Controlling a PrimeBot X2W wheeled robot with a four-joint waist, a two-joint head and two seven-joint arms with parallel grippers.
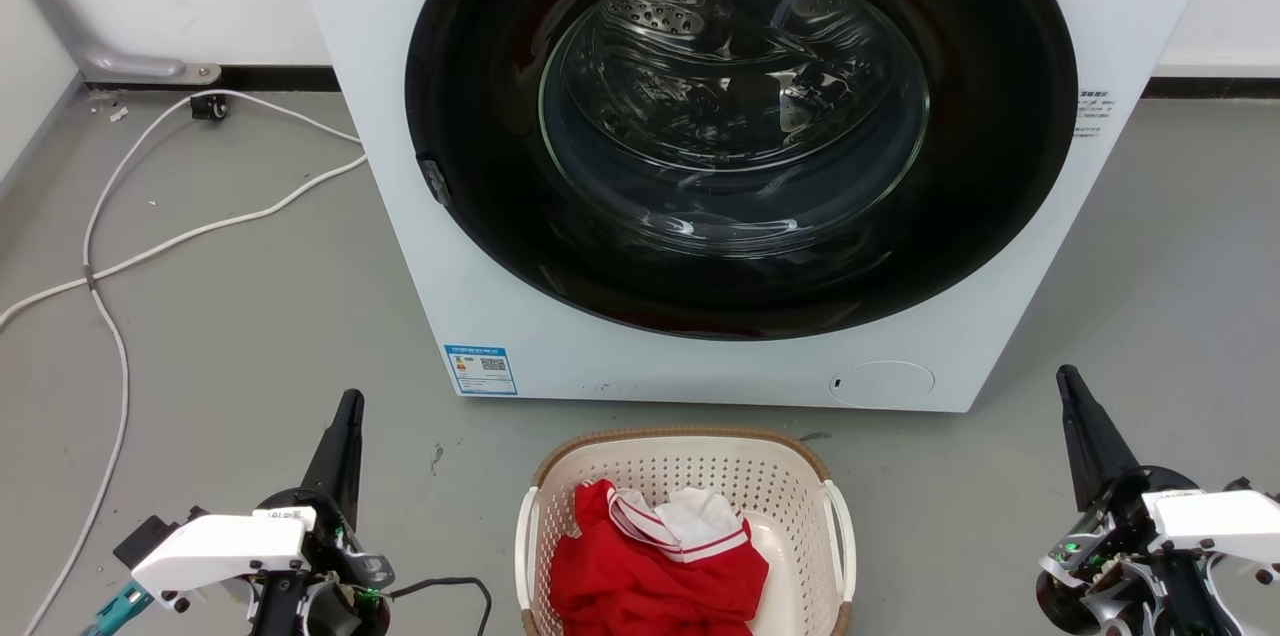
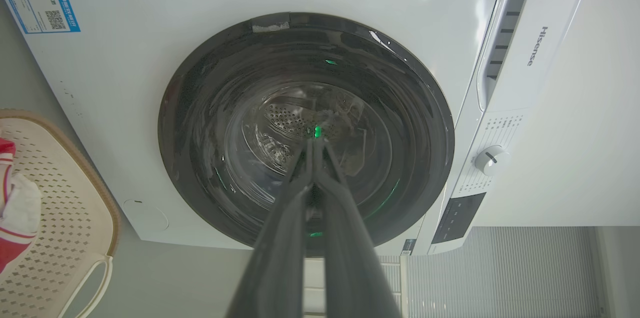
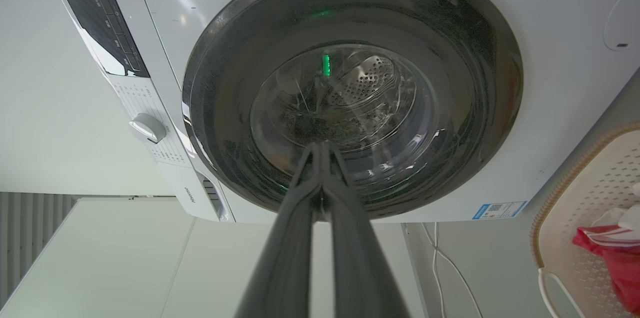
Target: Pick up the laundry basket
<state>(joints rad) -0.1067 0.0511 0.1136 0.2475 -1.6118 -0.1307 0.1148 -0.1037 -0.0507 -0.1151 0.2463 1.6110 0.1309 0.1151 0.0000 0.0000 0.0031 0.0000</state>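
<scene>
Left tool and right tool flank the laundry basket, both pinched narrow and empty.

Seen from the head, the basket sits on the grey floor at 6 o'clock, just in front of the white washing machine, whose dark round door fills 12 o'clock. A red garment with white-striped trim and a white cloth lie inside the basket. The left tool stands at 7 o'clock and the right tool at 5 o'clock, each well apart from the basket's white side handles, long dark fingers pointing toward the machine. Each wrist view shows its pair of fingers pressed together to a point, gripping nothing. A white cable trails over the floor at 9 o'clock.
</scene>
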